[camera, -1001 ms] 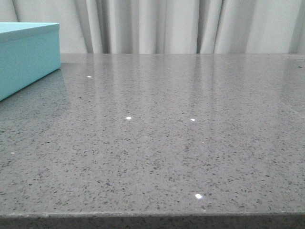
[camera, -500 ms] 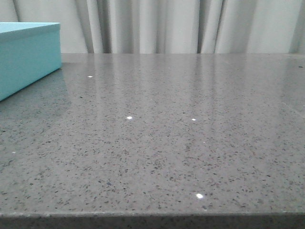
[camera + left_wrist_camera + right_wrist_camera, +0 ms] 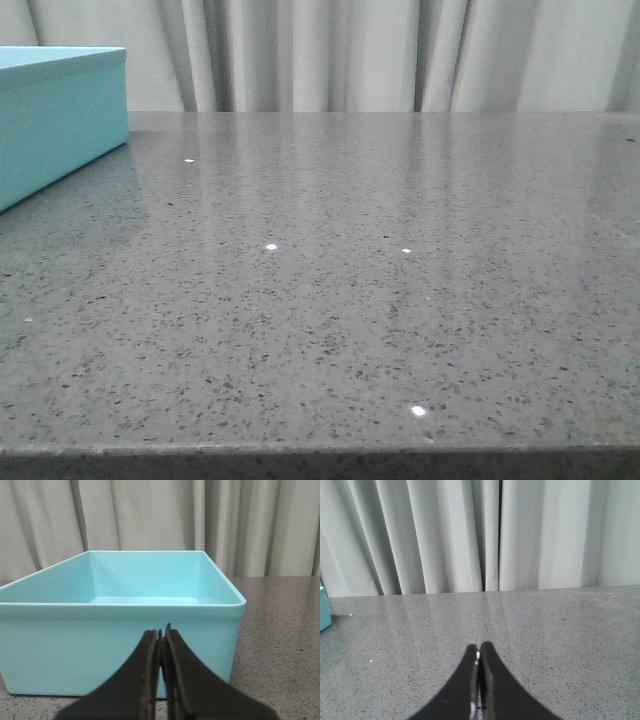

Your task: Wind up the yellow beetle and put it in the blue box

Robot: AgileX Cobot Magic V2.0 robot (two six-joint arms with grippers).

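The front view shows only one corner of the large light turquoise-blue rectangular box [image 3: 60, 115], at the far left of the speckled grey stone table [image 3: 350, 300], with pale pleated curtains [image 3: 400, 55] behind; neither arm appears there. The left wrist view shows what the front view hides: the box [image 3: 120, 645] stands open-topped straight ahead of the left gripper [image 3: 162, 630], its near wall facing the black fingers, its long axis running away from them toward the curtains. The part of its floor that shows is bare. The left gripper's fingers are pressed together with nothing between them.

The right wrist view looks over bare tabletop [image 3: 545, 630] toward the curtains [image 3: 470, 535], with a sliver of the box [image 3: 324, 610] at the picture's edge, well apart from the right gripper [image 3: 478, 652]. Its fingers also meet, holding nothing.

The small yellow toy beetle car is in none of the three views, so its place and heading cannot be told.

Compared with the earlier front pictures, the box edge sits almost exactly where it was.
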